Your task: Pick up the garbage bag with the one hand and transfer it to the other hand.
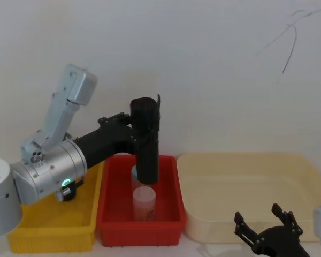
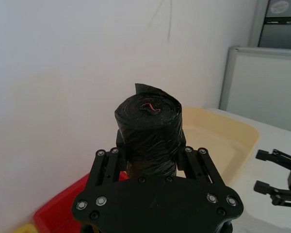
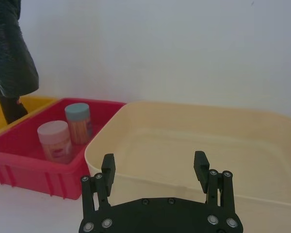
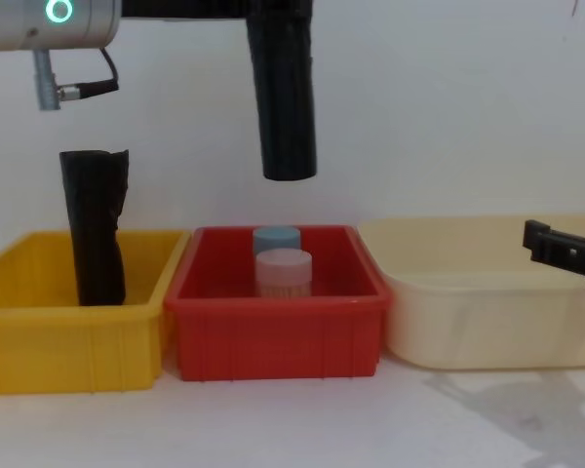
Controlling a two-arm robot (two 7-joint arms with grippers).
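No legible txt, brand, no. or sign anywhere — nothing to read.

In my head view the bag (image 1: 146, 144) hides most of the blue jar (image 1: 133, 174); the right tool (image 1: 259, 218) runs off the bottom edge.

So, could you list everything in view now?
yellow plastic bin: 1, yellow, left
red plastic bin: 1, red, middle
cream plastic tub: 1, cream, right
rolled plastic garbage bag: 1, black, held upright above red bin
second plastic roll: 1, black, standing in yellow bin
pink-lidded jar: 1, pink, in red bin
blue-lidded jar: 1, blue, behind it
left hand: 1, black, shut on bag
right hand: 1, black, open, low by tub
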